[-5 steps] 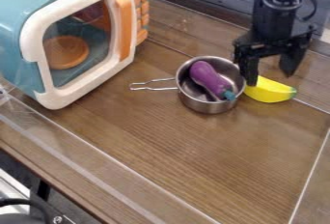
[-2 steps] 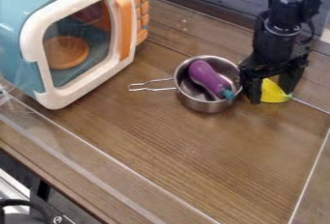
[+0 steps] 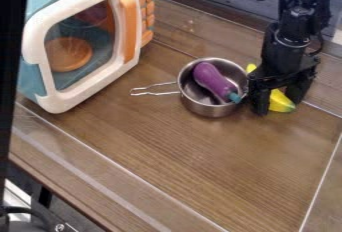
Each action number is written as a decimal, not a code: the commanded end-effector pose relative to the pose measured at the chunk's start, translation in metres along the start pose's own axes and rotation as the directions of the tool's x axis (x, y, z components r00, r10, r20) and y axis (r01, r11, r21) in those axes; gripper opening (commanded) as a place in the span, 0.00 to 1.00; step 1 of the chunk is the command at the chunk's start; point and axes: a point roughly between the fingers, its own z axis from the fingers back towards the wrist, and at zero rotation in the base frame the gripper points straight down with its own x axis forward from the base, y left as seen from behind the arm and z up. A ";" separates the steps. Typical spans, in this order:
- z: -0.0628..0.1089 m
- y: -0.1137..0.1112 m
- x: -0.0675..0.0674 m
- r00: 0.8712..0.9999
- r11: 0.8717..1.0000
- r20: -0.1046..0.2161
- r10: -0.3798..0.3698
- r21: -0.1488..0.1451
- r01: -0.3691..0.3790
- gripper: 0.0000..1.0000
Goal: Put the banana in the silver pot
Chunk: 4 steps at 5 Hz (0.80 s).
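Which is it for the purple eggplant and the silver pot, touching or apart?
Touching: the camera view shows the eggplant lying inside the silver pot, resting against its inner wall.

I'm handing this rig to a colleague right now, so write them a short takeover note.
Gripper: open, down over the banana, one finger on the pot's side of it; no grip yet.
Silver pot: upright on the table, left of the banana in the picture, with the eggplant in it.
Done: gripper positioned at the banana.
Left: close on it, lift, place it in the pot.
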 end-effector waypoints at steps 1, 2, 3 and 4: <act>0.014 -0.010 0.008 1.000 0.999 0.031 0.000 -0.049 0.002 0.00; 0.018 -0.008 0.008 0.999 0.999 0.030 -0.012 -0.042 0.013 0.00; 0.025 -0.006 0.008 0.999 0.999 0.026 -0.028 -0.035 0.029 0.00; 0.034 -0.004 0.008 0.999 0.999 0.023 -0.043 -0.028 0.044 0.00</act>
